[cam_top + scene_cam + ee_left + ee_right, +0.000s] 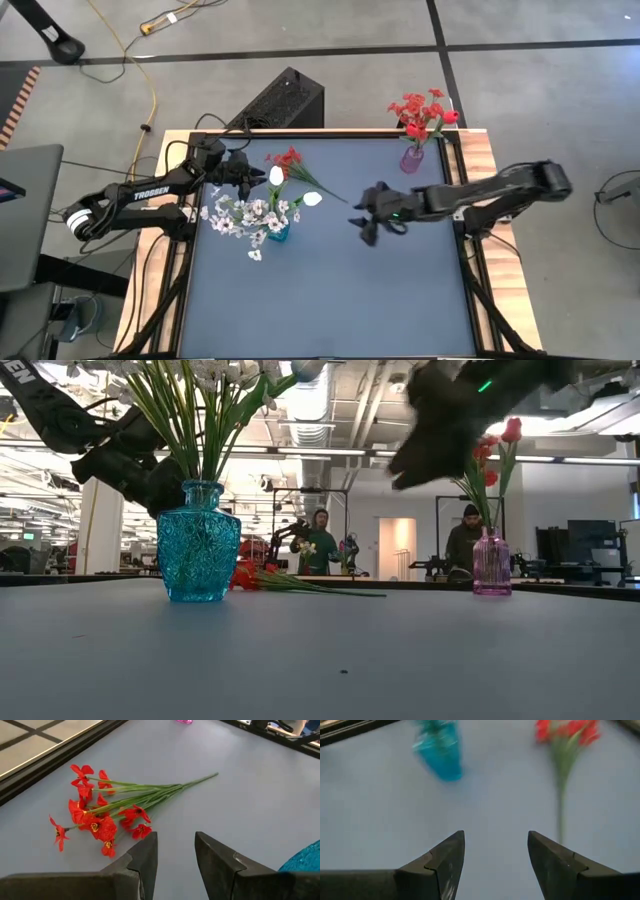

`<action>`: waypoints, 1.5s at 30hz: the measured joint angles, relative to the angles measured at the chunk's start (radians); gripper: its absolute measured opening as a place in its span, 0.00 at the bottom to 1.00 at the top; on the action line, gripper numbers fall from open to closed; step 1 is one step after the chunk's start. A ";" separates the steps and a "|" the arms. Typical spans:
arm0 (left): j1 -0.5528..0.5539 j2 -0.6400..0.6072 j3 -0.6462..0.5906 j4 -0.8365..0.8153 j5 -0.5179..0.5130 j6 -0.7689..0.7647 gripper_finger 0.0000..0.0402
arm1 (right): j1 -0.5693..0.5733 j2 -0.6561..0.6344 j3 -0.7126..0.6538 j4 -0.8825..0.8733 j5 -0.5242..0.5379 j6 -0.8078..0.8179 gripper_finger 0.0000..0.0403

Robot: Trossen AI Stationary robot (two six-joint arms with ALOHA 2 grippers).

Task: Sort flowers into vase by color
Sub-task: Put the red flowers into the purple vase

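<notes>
Left gripper [175, 857], empty, fingers narrowly parted, is held just above red spray [107, 812] lying flat on desk [330, 300]. White flowers [245, 215] already placed in blue vase [277, 233], red ones in pink vase [411, 159]; only this spray is left. Right gripper [495, 852], wide and empty, is seen mid-desk. Wrist view shows spray untouched; low view hides it partly behind blue vase.

In the high view we see bare table [330, 300] across the lower half of the frame. At upper left, the blue vase [277, 233] with white flowers [245, 213] crowds the red spray [292, 165] lying beside it. The pink vase [411, 158] blocks the upper right corner.
</notes>
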 joint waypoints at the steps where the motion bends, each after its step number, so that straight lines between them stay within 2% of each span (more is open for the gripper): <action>1: 0.000 0.000 0.000 -0.001 0.000 0.000 0.30 | -0.016 0.043 0.000 0.055 0.017 -0.015 0.61; 7: 0.000 0.000 0.000 -0.013 0.001 -0.008 0.30 | -0.139 0.298 0.005 0.361 0.006 -0.072 0.61; 12: 0.000 0.000 0.000 -0.018 0.001 -0.010 0.30 | -0.235 0.471 0.100 0.386 -0.001 -0.153 0.61; 19: 0.000 0.000 0.000 -0.019 0.000 -0.016 0.30 | -0.295 0.656 0.248 0.382 -0.002 -0.220 0.61; 24: -0.014 0.000 -0.006 -0.031 0.032 -0.011 0.30 | -0.324 0.722 0.318 0.353 -0.002 -0.222 0.61; 27: -0.043 -0.001 -0.058 0.039 0.023 -0.014 0.30 | -0.335 0.747 0.351 0.340 0.002 -0.222 0.61; 32: -0.064 0.000 -0.185 0.245 -0.074 -0.086 0.30 | -0.342 0.802 0.402 0.285 -0.002 -0.212 0.61; 36: -0.063 0.000 -0.235 0.301 -0.119 -0.127 0.30 | -0.340 0.852 0.451 0.272 -0.005 -0.211 0.61; 38: -0.063 0.000 -0.245 0.303 -0.121 -0.127 0.30 | -0.334 0.863 0.463 0.265 0.032 -0.216 0.60; 41: -0.063 0.000 -0.246 0.299 -0.121 -0.128 0.30 | -0.323 0.865 0.477 0.256 0.054 -0.252 0.56; 45: -0.063 0.000 -0.246 0.309 -0.121 -0.126 0.30 | -0.324 0.860 0.512 0.175 0.045 -0.285 0.46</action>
